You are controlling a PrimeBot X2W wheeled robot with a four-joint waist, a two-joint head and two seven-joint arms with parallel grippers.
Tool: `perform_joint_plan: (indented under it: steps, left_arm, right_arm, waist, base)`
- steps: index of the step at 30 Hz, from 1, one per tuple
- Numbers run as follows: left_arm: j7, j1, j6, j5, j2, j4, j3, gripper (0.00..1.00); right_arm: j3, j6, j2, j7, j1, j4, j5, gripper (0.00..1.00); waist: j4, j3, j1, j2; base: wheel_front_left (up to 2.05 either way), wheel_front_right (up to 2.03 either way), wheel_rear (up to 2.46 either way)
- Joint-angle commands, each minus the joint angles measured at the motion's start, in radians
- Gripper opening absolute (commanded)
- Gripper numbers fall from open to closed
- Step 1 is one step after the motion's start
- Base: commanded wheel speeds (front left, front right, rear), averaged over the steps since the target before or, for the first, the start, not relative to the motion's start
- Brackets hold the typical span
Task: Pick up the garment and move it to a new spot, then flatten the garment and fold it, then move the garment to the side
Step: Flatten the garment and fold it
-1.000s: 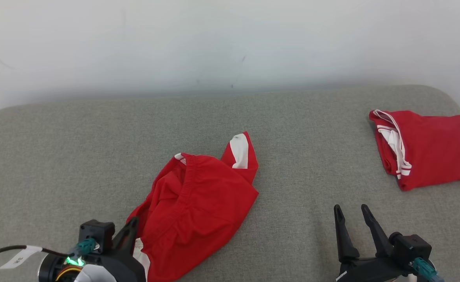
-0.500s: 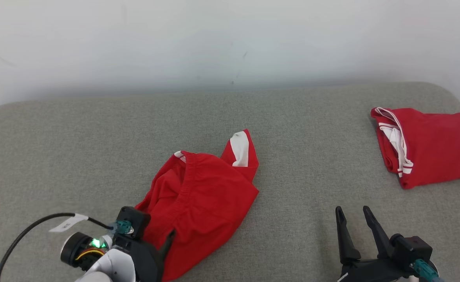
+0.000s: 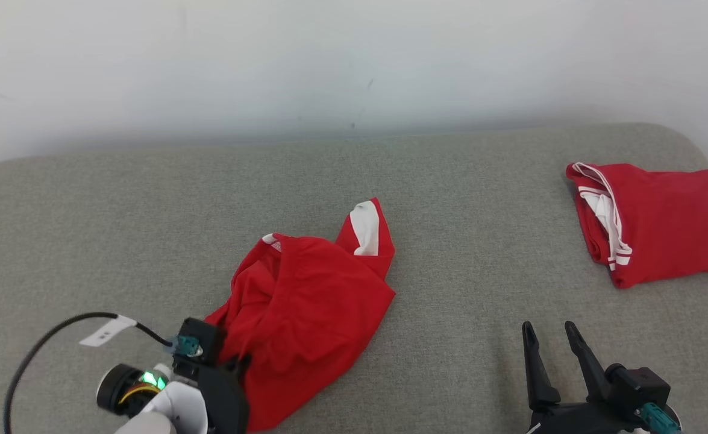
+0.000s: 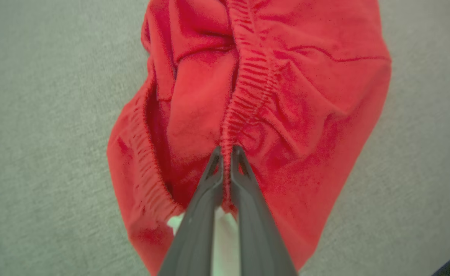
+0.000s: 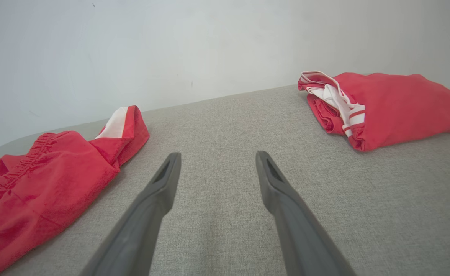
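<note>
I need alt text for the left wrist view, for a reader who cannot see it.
The left gripper is closed on the elastic waistband of crumpled red shorts, seen from close up. The shorts lie on a grey cloth surface.

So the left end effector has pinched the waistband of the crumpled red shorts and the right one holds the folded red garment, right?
Not quite. The right wrist view shows the right end effector open and empty over the grey surface, apart from the folded red garment. The left end effector does pinch the waistband of the crumpled red shorts.
</note>
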Motion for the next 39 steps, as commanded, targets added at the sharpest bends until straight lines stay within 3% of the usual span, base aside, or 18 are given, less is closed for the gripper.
perform_joint_plan:
  steps: [1,7,19,27,39]
  left_arm:
    - [-0.029,-0.02,0.002,-0.008,-0.013,-0.005,0.014,0.0]
    - [-0.158,-0.066,0.027,-0.011,-0.043,-0.099,0.071,0.0]
    - [-0.17,-0.135,0.071,-0.038,-0.14,-0.299,0.08,0.0]
    - [-0.203,-0.011,0.091,-0.084,-0.145,-0.247,0.088,0.0]
    - [-0.295,0.106,0.092,-0.086,-0.133,-0.024,0.081,0.0]
  right_arm:
    - [-0.004,-0.002,0.0,-0.001,0.009,-0.005,-0.008,1.0]
    - [-0.009,-0.002,0.0,-0.001,0.023,-0.006,-0.002,1.0]
    - [-0.009,-0.002,0.0,-0.001,0.018,0.008,0.01,1.0]
    - [-0.009,-0.002,0.0,-0.001,0.021,0.005,0.008,1.0]
    - [0.008,-0.002,0.0,-0.001,0.009,0.02,0.003,1.0]
  waist:
    - [0.007,-0.004,0.0,0.0]
    - [0.041,-0.015,0.0,0.0]
    - [0.074,-0.049,0.0,0.0]
    - [0.069,-0.036,0.0,0.0]
    - [0.07,-0.036,0.0,0.0]
  base:
    - [0.0,0.0,0.0]
    - [0.0,0.0,0.0]
    - [0.0,0.0,0.0]
    - [0.0,0.0,0.0]
    - [0.0,0.0,0.0]
